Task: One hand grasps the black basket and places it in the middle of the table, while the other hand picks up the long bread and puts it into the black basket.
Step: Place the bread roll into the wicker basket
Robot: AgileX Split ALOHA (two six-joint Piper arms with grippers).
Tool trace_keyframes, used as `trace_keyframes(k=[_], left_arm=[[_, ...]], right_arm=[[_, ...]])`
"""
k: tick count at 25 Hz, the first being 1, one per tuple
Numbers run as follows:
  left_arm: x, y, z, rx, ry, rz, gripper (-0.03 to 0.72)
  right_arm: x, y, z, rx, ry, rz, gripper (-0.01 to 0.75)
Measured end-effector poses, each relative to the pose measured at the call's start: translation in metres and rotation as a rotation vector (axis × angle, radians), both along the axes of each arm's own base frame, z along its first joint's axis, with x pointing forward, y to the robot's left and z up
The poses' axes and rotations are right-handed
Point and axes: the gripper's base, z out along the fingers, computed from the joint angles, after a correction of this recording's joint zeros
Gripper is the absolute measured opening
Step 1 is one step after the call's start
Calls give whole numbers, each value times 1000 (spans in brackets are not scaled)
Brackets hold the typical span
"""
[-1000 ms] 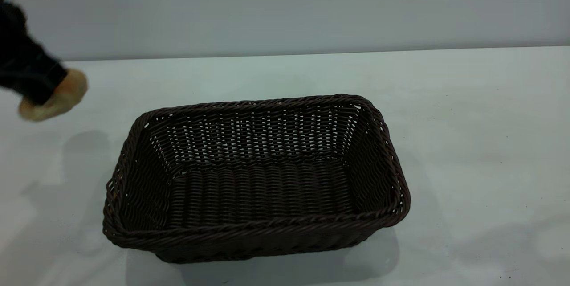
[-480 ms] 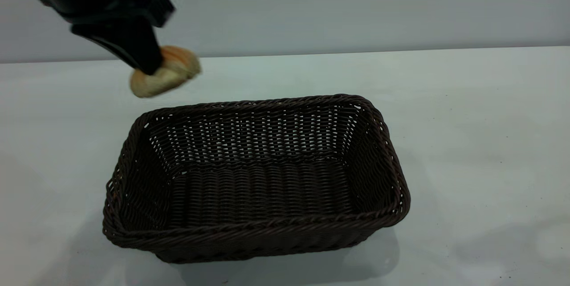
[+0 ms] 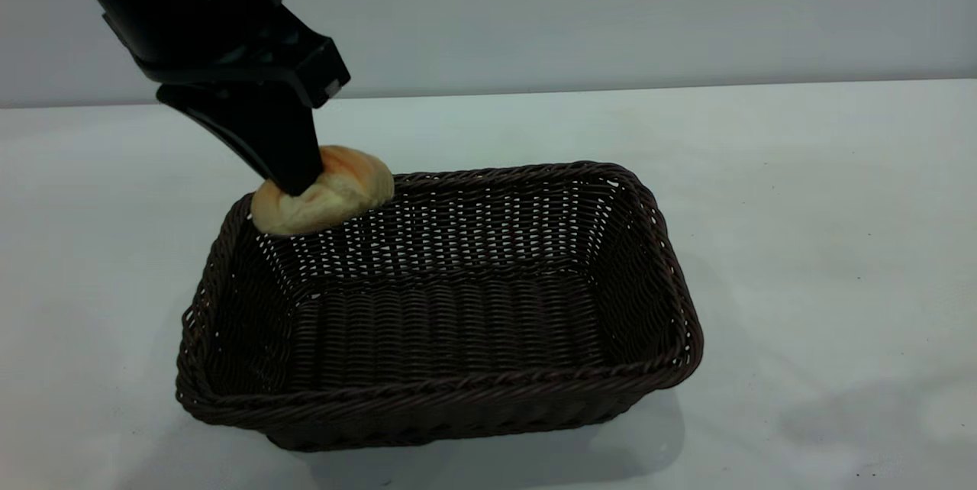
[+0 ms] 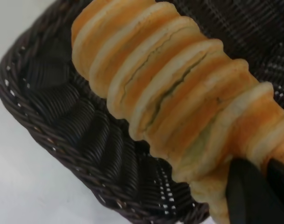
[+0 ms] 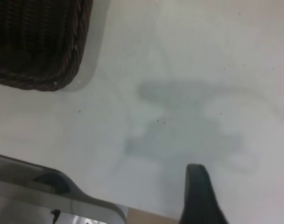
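My left gripper (image 3: 294, 183) is shut on the long bread (image 3: 336, 192), a golden ridged bun, and holds it just above the far left corner of the black basket (image 3: 458, 391). The basket stands empty in the middle of the table (image 3: 801, 207). In the left wrist view the bread (image 4: 179, 93) fills the frame over the basket's corner (image 4: 86, 140), with the left gripper (image 4: 263, 170) pinching its near end. My right gripper (image 5: 153, 191) is open and empty over bare table, beside a basket corner (image 5: 39, 42); it is out of the exterior view.
White tabletop lies bare on all sides of the basket, widest to the right. The table's back edge meets a plain grey wall (image 3: 611, 9).
My left gripper has carried the bread from the far left of the table to the right, to just over the basket's far left corner. The basket has not moved.
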Motion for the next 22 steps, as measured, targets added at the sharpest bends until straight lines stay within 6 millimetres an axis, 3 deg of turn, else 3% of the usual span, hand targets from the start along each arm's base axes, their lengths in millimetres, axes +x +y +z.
trace_keyframes(k=[12, 22], left_arm=[[-5, 1, -1, 9, 66, 22, 75], [-8, -1, 0, -10, 94, 34, 314]], right_arm=[[0, 1, 0, 12, 4, -4, 491], [0, 1, 0, 16, 6, -5, 491]])
